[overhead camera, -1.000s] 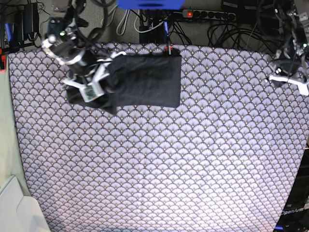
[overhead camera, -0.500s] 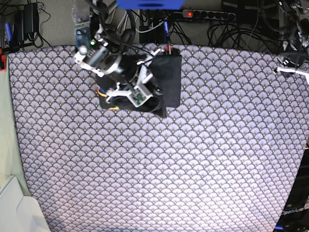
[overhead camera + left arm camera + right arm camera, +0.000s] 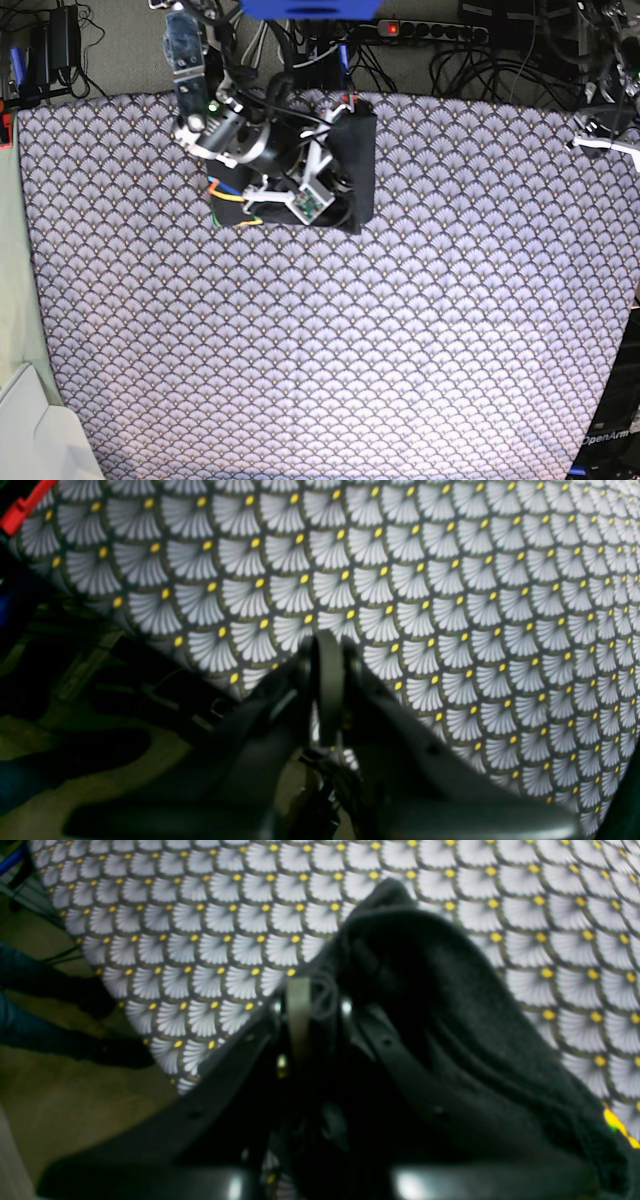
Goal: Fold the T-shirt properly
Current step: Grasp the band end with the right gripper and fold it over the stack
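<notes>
Now the right gripper (image 3: 320, 1005) is pinched shut on the T-shirt (image 3: 352, 165), a dark bundle at the far edge of the tablecloth (image 3: 400, 330). It should lay the flap flat, edges matching. The left gripper (image 3: 327, 690) is closed, holding nothing.

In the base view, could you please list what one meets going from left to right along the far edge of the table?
Bare tablecloth → right arm → T-shirt → bare tablecloth → left gripper.
</notes>
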